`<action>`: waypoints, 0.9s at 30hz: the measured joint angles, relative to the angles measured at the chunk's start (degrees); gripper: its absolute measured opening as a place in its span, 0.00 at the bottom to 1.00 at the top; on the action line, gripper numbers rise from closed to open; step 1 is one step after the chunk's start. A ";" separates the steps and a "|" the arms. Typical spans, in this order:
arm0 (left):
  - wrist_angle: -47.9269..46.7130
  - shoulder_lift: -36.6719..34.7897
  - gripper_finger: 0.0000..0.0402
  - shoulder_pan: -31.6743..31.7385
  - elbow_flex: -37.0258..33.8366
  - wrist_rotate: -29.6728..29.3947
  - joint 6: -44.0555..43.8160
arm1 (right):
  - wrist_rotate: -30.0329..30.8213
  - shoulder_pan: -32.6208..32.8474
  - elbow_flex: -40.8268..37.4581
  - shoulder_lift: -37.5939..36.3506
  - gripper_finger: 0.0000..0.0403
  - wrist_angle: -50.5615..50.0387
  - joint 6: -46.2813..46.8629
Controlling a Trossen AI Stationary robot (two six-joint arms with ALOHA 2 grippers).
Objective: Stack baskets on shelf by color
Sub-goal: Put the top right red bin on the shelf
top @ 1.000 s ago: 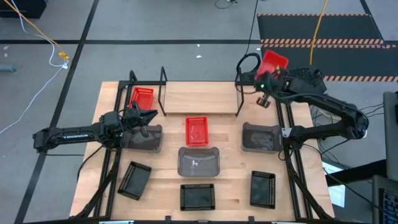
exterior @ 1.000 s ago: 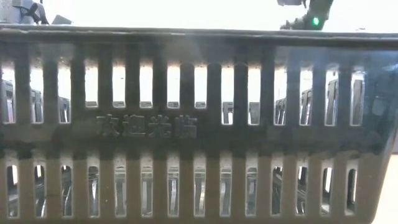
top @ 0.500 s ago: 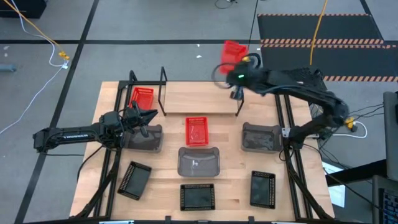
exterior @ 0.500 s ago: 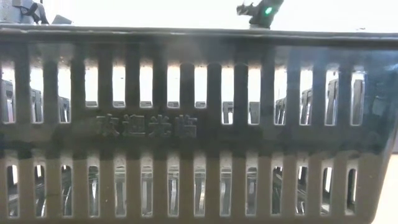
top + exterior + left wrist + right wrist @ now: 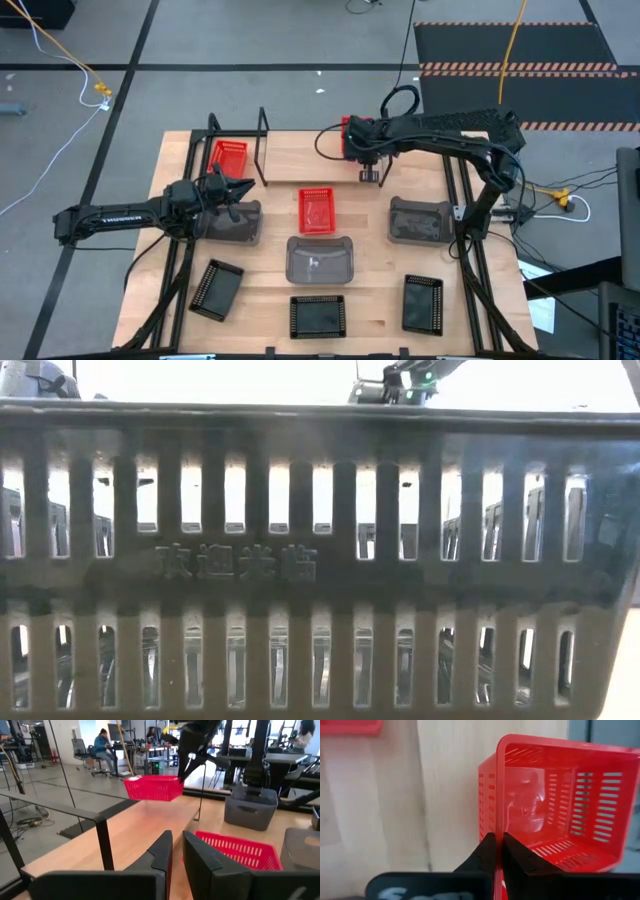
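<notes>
Risk I see: right gripper [image 5: 357, 139], pinched shut on red basket [image 5: 555, 802]'s rim at twelve o'clock above shelf [image 5: 320, 155], could snag an upright.

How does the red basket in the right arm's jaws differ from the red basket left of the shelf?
The held red perforated plastic basket hangs in the air, pinched by its rim in the right gripper; the red perforated plastic basket left of the shelf rests on the table, untouched. The held one is tilted; the other one sits flat. Both share colour and shape.
</notes>
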 joint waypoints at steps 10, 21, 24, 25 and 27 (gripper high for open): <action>-0.11 0.00 0.12 0.00 0.00 0.00 -0.31 | 0.05 0.35 -3.01 1.68 0.02 1.43 6.10; -0.59 0.00 0.12 0.00 0.00 -0.02 -0.29 | 0.27 0.33 -7.54 1.55 0.02 4.02 2.96; -0.59 0.00 0.12 0.00 -0.01 0.00 -0.29 | 0.19 0.34 -7.54 1.55 0.02 4.09 2.64; -0.61 0.00 0.12 0.00 0.00 0.00 -0.29 | 0.18 0.49 -7.54 1.54 0.02 4.11 2.60; -0.75 0.00 0.12 0.00 0.00 0.00 -0.29 | 0.14 0.63 -7.66 1.09 0.02 4.04 2.46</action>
